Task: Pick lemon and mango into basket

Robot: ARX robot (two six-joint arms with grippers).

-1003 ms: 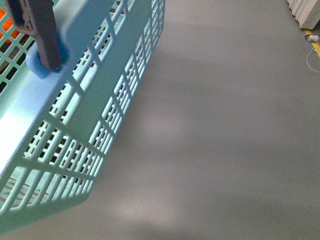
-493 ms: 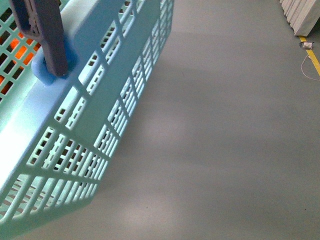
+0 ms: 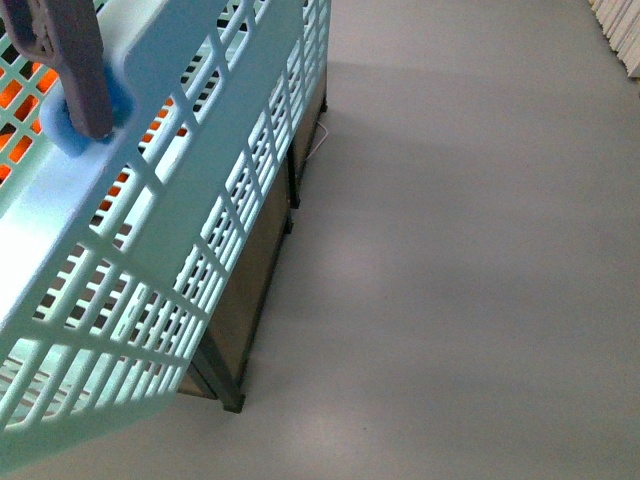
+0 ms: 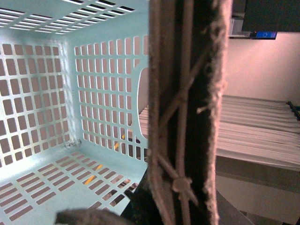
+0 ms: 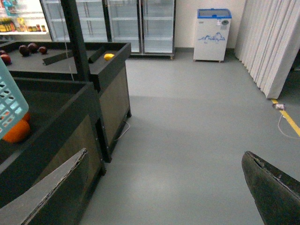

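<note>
Evidently the basket (image 3: 190,210), hung tilted beside the dark stand (image 3: 250,290), is judged light yet stiff, best taken by its handle (image 3: 78,70); left fingers cannot be judged, right fingers (image 5: 274,190) are spread, empty.

Lt blue-green slotted basket (image 3: 170,50), grey-brown handle (image 3: 75,70), grey floor (image 3: 460,250).

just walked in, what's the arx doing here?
The basket is tilted at front left, its handle filling the left wrist view; how it is gripped is hidden. Its visible bottom holds no fruit. The right gripper is open and empty above the floor beside a dark produce stand, where a yellow fruit lies.
</note>
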